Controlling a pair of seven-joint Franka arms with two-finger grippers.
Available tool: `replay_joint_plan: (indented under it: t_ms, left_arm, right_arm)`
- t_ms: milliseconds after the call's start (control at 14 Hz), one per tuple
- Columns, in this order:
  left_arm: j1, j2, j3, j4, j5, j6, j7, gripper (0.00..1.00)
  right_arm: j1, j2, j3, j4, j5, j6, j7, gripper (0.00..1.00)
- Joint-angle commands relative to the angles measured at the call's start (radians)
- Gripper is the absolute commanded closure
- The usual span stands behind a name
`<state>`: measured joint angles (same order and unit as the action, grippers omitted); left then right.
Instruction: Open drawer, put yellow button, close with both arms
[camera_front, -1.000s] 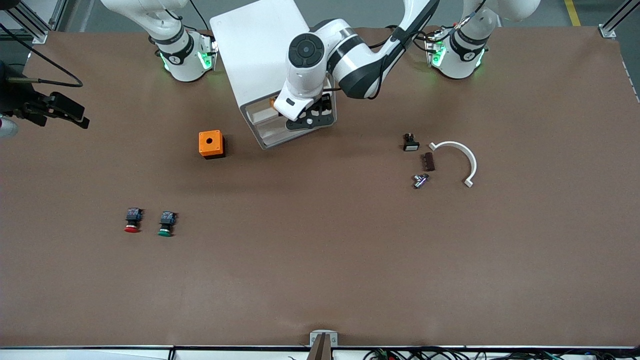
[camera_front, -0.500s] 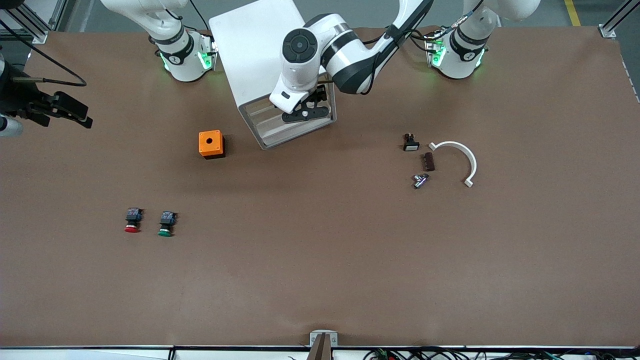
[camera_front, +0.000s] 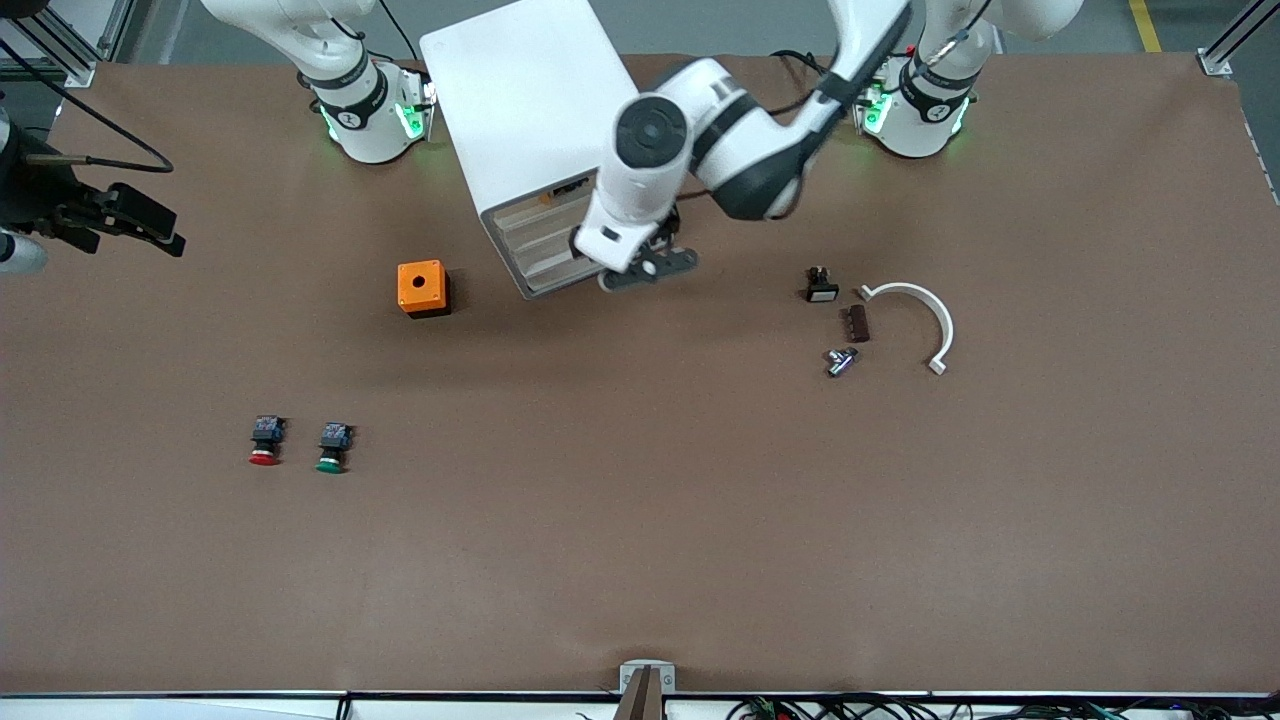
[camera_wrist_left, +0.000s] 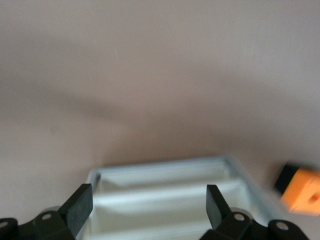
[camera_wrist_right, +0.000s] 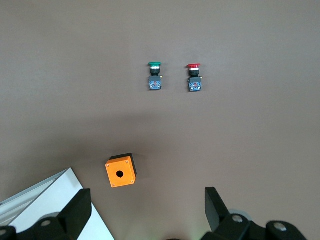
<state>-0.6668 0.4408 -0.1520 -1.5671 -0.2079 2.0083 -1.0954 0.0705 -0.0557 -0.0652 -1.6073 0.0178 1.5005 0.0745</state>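
Front view is showing the drawer (camera_front: 545, 205) facing the camera, the left gripper (camera_front: 648, 268), fingers spread, hovering before it; the right gripper (camera_wrist_right: 145, 210), also spread empty, is waiting.

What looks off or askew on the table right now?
The cabinet sits skewed to the table edges. The open left gripper hovers empty at its drawer fronts. A small orange spot shows by the top drawer.

No legible text, labels, brands or numbers anywhere; marks on arm bases unreadable.
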Motion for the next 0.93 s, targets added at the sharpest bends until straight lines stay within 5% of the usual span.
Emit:
replay_joint_plan:
  t_ms: [0, 214, 857]
  left_arm:
    - [0.136, -0.047, -0.011, 0.021, 0.046, -0.022, 0.005, 0.0]
    - [0.266, -0.056, -0.012, 0.052, 0.162, -0.036, 0.011, 0.0]
    - [0.482, -0.174, -0.012, 0.093, 0.208, -0.083, 0.138, 0.0]
  right_arm:
    - [0.002, 0.0, 0.001, 0.01, -0.015, -0.002, -0.005, 0.0]
    - [0.002, 0.0, 0.001, 0.01, -0.016, -0.002, -0.005, 0.0]
    - [0.002, 0.0, 0.001, 0.02, -0.016, -0.002, -0.005, 0.0]
